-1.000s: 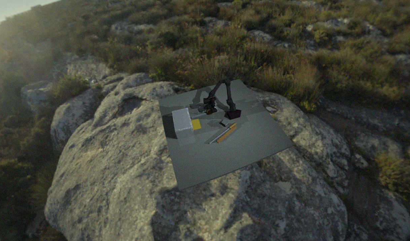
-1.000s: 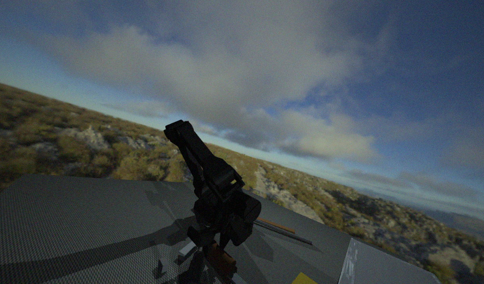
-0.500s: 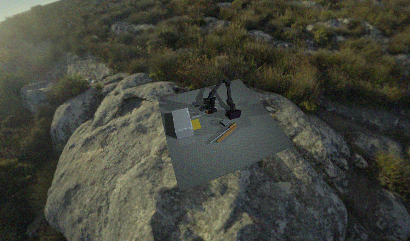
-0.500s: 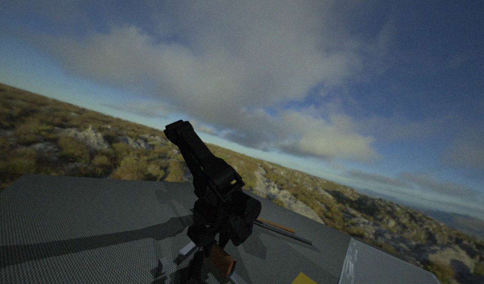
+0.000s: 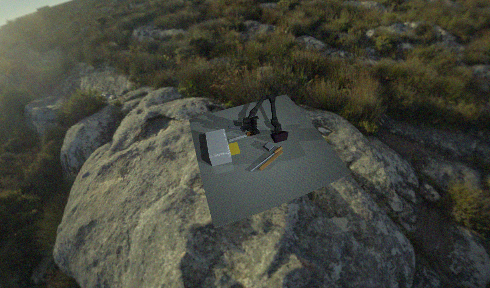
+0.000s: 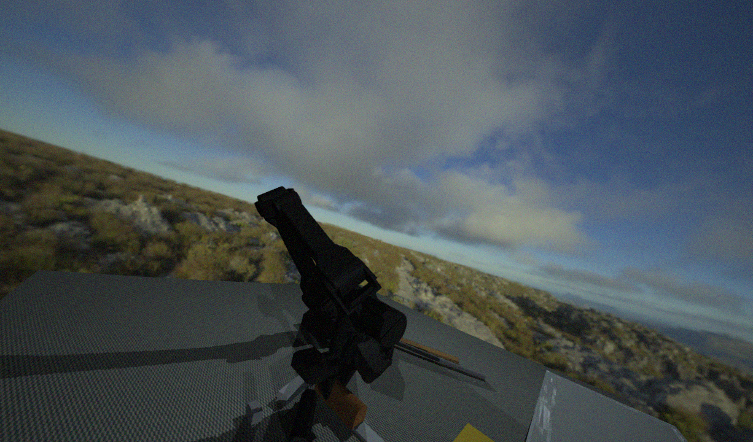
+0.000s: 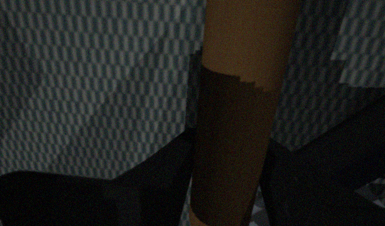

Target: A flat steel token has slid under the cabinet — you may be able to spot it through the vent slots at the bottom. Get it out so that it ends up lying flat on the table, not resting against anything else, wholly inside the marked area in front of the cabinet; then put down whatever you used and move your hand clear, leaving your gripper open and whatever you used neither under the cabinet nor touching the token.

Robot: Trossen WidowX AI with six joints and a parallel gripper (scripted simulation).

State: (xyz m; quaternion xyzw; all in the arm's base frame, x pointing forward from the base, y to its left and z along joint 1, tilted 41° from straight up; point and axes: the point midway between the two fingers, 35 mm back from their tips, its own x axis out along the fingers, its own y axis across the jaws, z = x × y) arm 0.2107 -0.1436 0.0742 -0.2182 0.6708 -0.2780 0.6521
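Note:
The pale grey cabinet [image 5: 217, 142] [image 6: 593, 412] stands at the left of the table in the top view. A yellow marked square [image 5: 234, 148] [image 6: 471, 434] lies against its front. A tool with an orange handle [image 5: 251, 133] [image 6: 346, 407] [image 7: 249, 37] has a thin grey shaft [image 5: 238, 138] reaching toward the cabinet beside the square. My gripper [image 5: 253, 132] [image 7: 225, 139] is low at the table, shut on that handle, one dark finger against each side in the wrist view. The steel token is not visible; the vent slots cannot be made out.
Another tool with a grey shaft [image 5: 262, 163] and an orange stick [image 5: 269, 162] lie side by side, away from the gripper. A small grey block [image 5: 268, 146] lies near the arm's dark base [image 5: 279, 137]. Small pale pieces [image 6: 291, 388] [image 6: 252, 412] show beside the gripper in the exterior view.

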